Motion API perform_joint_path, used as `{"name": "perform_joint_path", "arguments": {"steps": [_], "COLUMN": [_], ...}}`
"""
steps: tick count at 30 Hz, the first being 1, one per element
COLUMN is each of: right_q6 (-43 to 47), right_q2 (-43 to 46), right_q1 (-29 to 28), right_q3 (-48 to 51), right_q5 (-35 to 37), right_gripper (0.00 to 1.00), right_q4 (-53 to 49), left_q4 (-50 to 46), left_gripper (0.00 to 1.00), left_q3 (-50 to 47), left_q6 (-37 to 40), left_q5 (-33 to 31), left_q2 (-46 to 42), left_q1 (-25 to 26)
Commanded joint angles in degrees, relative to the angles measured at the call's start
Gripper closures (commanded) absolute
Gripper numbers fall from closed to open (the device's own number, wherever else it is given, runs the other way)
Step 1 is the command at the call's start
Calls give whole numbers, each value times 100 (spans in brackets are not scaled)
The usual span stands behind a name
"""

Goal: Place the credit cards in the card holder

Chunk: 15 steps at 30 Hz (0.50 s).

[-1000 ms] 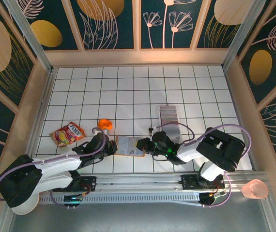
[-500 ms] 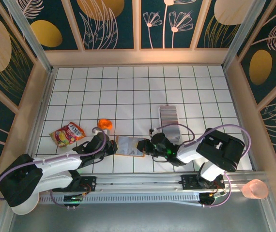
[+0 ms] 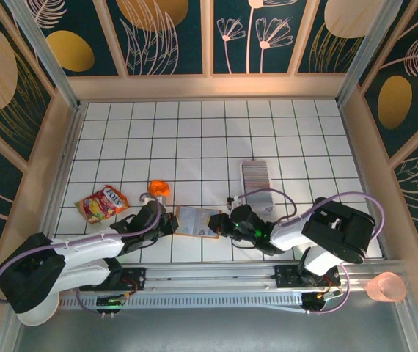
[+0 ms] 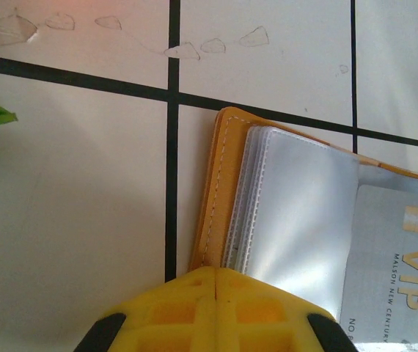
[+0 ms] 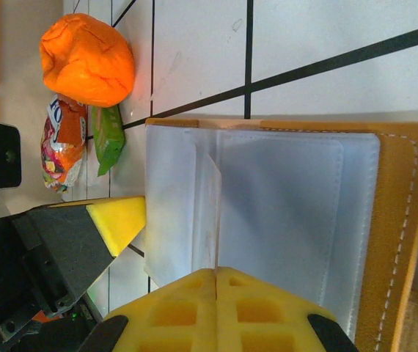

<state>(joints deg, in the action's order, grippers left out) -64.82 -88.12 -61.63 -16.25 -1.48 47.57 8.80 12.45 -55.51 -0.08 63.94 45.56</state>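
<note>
Seemingly leather card holder [image 5: 400, 220], glossy sleeves [image 5: 282, 205]

White-and-black arms [image 3: 92, 253] trailing lilac cables [image 3: 268, 192]; yellow gridded claw pads [image 4: 180, 312].

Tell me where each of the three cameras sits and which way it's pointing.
Top external: above and behind the bases, looking down on the table; both arms show, left gripper and right gripper flanking the card holder.
Left wrist: on the left arm, looking down past its yellow fingers at the card holder and a credit card.
Right wrist: low, looking past its yellow fingers across the card holder toward the left gripper.
All three share the card holder.
</note>
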Motion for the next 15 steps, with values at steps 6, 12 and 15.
{"name": "perform_joint_path", "arguments": {"steps": [6,12,15], "right_q6": [3,-99,-216], "right_q2": [103,-62,-148], "right_q1": [-51,-51,-34], "right_q3": [284,324,387], "right_q5": [434,459,482], "right_gripper": [100,100,100], "right_q4": [731,1267,1480], "left_q4": [-357,-361,-361], "left_gripper": [99,99,99], "left_q3": [-50,-64,-67], "left_q6": [61,75,73], "left_q5": [148,160,164], "left_q2": [136,154,148], "left_q1": [40,41,41]}}
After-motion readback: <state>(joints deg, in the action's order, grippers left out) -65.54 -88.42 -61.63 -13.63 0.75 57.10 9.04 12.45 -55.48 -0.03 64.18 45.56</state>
